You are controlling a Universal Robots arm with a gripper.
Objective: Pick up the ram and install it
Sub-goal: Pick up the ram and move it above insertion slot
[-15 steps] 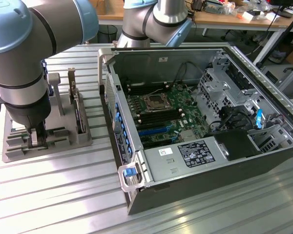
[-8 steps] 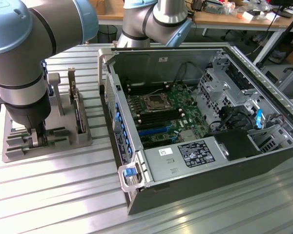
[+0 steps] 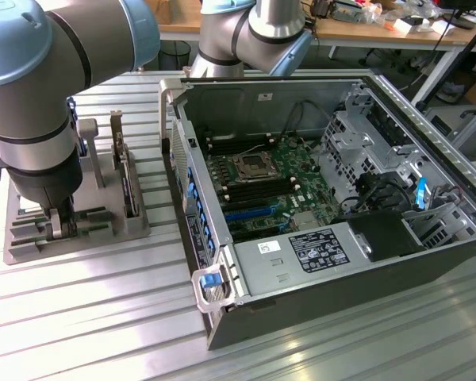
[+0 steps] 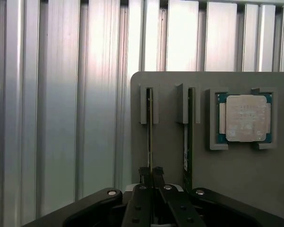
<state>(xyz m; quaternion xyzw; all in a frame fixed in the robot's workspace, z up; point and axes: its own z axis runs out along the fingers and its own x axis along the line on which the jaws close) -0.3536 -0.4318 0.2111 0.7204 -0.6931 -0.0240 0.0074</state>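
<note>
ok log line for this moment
phase: grasp | gripper: shut on ram | ram: upright in gray holder slot | second stick: in next slot

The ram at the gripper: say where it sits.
The ram stands in the grey holder, clasped by the gripper, beside the second ram, to the exterior view's left of the computer case.

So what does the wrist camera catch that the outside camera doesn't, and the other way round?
Wrist view's own: a square chip lying flat in the grey holder, and the gripper closed on a ram seen edge-on, with a second ram in the slot beside it. Exterior view's own: the open case, its motherboard and the arm reaching down. Shared: the holder, the gripper and the ribbed metal table.
</note>
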